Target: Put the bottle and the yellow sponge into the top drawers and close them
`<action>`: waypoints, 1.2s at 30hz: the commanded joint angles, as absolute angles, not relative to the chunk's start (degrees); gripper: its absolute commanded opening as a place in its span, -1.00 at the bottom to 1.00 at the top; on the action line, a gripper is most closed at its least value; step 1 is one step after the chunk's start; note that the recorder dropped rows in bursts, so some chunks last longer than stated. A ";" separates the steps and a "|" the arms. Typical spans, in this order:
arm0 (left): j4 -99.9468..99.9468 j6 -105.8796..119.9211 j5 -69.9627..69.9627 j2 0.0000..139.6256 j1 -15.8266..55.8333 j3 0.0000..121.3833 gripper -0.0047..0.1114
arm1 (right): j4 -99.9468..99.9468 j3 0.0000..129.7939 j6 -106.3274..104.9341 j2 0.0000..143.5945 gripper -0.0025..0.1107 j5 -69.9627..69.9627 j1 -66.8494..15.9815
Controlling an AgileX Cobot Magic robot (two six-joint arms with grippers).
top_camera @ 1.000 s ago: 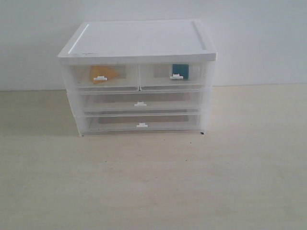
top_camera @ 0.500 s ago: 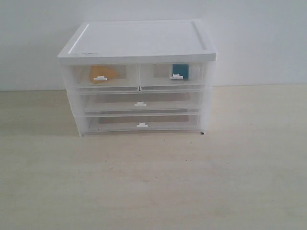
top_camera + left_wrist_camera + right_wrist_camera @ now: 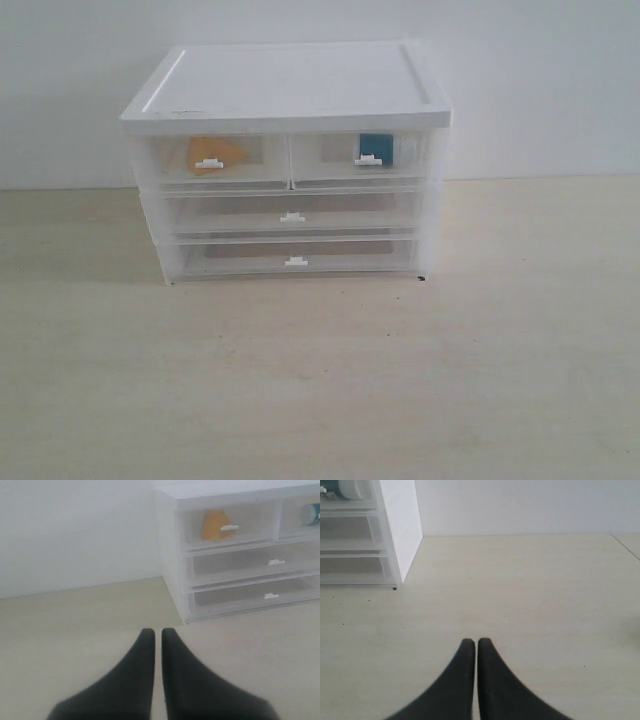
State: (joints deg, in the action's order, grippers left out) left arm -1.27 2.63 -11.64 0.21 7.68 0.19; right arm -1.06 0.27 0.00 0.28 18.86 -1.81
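Yellow foam sponge (image 3: 215, 152), teal-labelled bottle (image 3: 376, 147) lay in white cabinet's (image 3: 290, 90) closed top drawers (image 3: 262, 172); left hand (image 3: 157, 632), right hand (image 3: 472, 642) pinched together; stray bump risked reopening.

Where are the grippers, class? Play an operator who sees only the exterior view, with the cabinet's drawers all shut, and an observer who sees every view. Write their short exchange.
Observer: The left gripper is closed and holds nothing. It is over the table, apart from the cabinet.
Operator: And the right one?
Observer: The right gripper is also closed and empty, over bare table off the cabinet's side.
Operator: I only see the bottle's teal label. Is there anything more?
Observer: The right wrist view shows the bottle with its white cap, behind the front of its top drawer.
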 commanded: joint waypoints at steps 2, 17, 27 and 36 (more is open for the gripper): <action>0.00 2.38 -13.49 0.00 6.43 0.00 -0.84 | -0.92 0.00 0.00 0.00 -0.96 18.42 -1.79; 1.66 1.98 -16.73 0.00 1.21 0.00 -0.84 | -0.92 0.00 0.00 0.00 -0.96 18.42 -1.79; 1.66 1.96 -16.73 0.00 1.21 0.00 -0.84 | -0.92 0.00 0.00 0.00 -0.96 18.42 -1.79; 1.66 1.96 -16.73 0.00 1.21 0.00 -0.84 | -0.92 0.00 0.00 0.00 -0.96 18.42 -1.79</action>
State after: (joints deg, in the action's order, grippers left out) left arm 1.12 2.27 -16.46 0.21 1.37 0.19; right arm -1.06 0.27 0.00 0.28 18.86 -1.81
